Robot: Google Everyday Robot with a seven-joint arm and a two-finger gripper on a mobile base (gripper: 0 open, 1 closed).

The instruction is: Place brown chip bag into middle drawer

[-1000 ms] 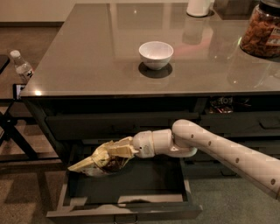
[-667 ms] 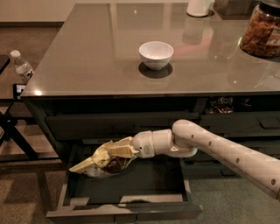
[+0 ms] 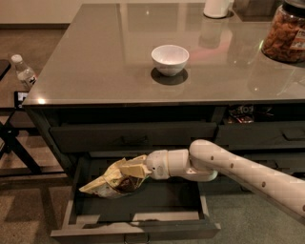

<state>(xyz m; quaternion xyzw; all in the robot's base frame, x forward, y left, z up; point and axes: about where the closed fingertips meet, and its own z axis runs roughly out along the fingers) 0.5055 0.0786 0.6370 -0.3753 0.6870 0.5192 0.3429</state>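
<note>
The brown chip bag [image 3: 110, 180] is crinkled, pale yellow with a dark brown part underneath. It hangs just above the grey inside of the open middle drawer [image 3: 138, 209], at its left half. My gripper [image 3: 135, 170] reaches in from the right on a white arm and is shut on the bag's right end. The bag's left tip is just inside the drawer's left wall. The top drawer [image 3: 133, 137] above is closed.
A white bowl [image 3: 169, 59] stands on the grey counter [image 3: 95, 57]. A clear jar of brown snacks [image 3: 285, 34] is at the back right, a white container [image 3: 218, 7] at the back. A water bottle [image 3: 23, 71] stands at the left. Narrower drawers [image 3: 267, 136] are at the right.
</note>
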